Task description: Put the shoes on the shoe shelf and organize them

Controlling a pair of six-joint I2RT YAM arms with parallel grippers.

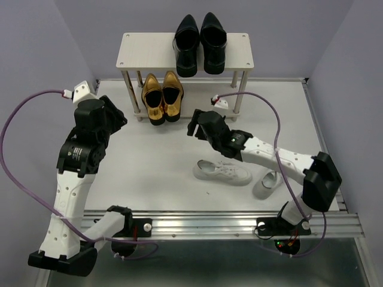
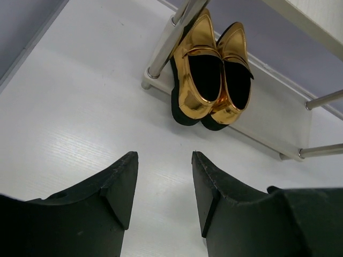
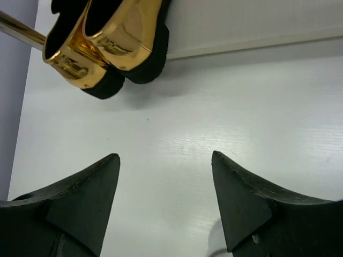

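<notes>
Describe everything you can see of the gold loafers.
The gold loafers are a mirror-shiny metallic pair with a strap across each top, dark insides and black soles. They stand upright, side by side and touching, at the left end of the shelf's lower board beside its front left leg, toes pointing back, heels past the front edge.

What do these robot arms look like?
The left arm and right arm have white links joined by chunky black joints. A purple cable loops to each wrist. The left tool and right tool each end in two black wedge-shaped fingers.
</notes>
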